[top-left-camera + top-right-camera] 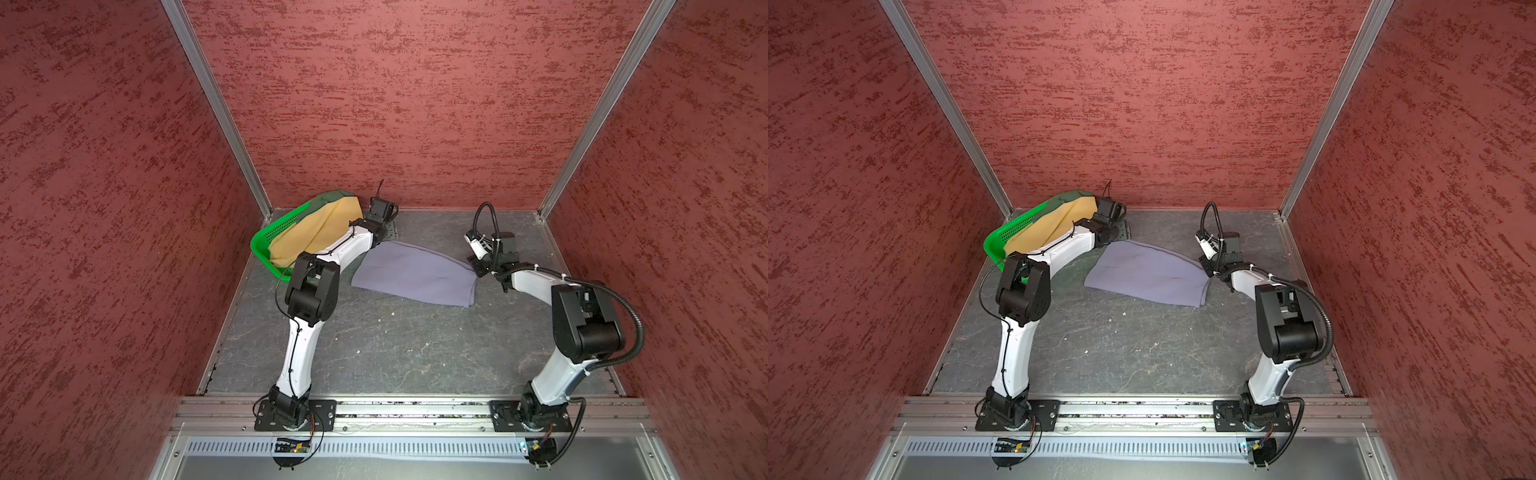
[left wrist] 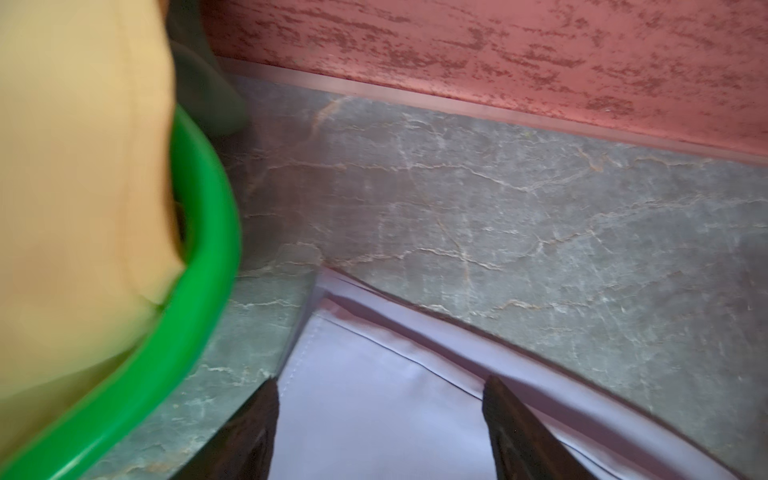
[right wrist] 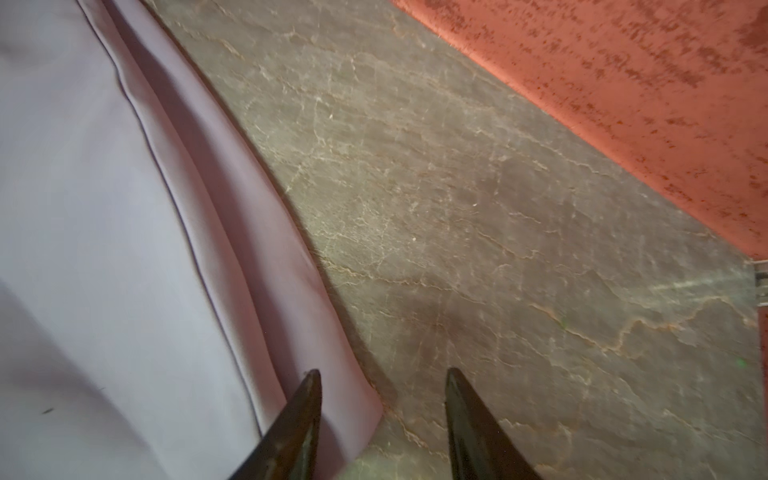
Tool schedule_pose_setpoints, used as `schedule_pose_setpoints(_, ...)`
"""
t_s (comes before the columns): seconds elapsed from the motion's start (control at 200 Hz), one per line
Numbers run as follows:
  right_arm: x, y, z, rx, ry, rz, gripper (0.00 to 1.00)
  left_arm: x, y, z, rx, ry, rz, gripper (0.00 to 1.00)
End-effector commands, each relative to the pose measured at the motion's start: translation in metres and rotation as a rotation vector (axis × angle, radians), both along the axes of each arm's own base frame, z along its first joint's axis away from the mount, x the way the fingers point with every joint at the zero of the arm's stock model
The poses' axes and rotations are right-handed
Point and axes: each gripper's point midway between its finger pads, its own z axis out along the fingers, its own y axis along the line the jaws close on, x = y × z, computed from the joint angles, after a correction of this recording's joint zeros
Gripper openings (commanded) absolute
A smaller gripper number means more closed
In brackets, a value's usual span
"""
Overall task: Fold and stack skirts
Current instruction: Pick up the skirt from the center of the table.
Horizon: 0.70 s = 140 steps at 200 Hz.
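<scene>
No readable text or labels anywhere

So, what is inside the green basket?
A mustard-yellow skirt fills the green basket, with a dark green skirt showing at its far edge. The basket's floor is covered, so anything deeper cannot be seen.

Grey veined table (image 1: 395, 353): green basket (image 1: 259, 245) sits in a far corner. Lavender-grey skirt (image 1: 415, 274) lies flat just beside the basket, narrow strip of bare table between them.
</scene>
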Motion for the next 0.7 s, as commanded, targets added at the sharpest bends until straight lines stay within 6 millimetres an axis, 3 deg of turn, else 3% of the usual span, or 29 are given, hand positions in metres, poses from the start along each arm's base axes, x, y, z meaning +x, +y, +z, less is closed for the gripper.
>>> schedule_pose_setpoints(0.0,-0.017,0.009,0.021,0.043,-0.015,0.078,0.51,-0.016,-0.029,0.024,0.008,-0.066,-0.156,0.85)
schedule_pose_setpoints(0.235,-0.044,0.013,0.002,-0.02,0.05,0.185,0.52,-0.067,-0.076,0.047,0.137,-0.225,-0.435,0.99)
schedule_pose_setpoints(0.316,-0.049,0.015,-0.01,-0.037,0.081,0.232,0.53,-0.088,-0.093,0.052,0.189,-0.288,-0.534,0.99)
schedule_pose_setpoints(0.481,-0.049,0.015,-0.024,-0.049,0.119,0.268,0.53,-0.128,-0.126,0.061,0.232,-0.397,-0.711,0.99)
schedule_pose_setpoints(0.696,-0.038,0.006,-0.04,-0.054,0.151,0.241,0.51,-0.172,-0.155,0.058,0.252,-0.545,-0.912,0.99)
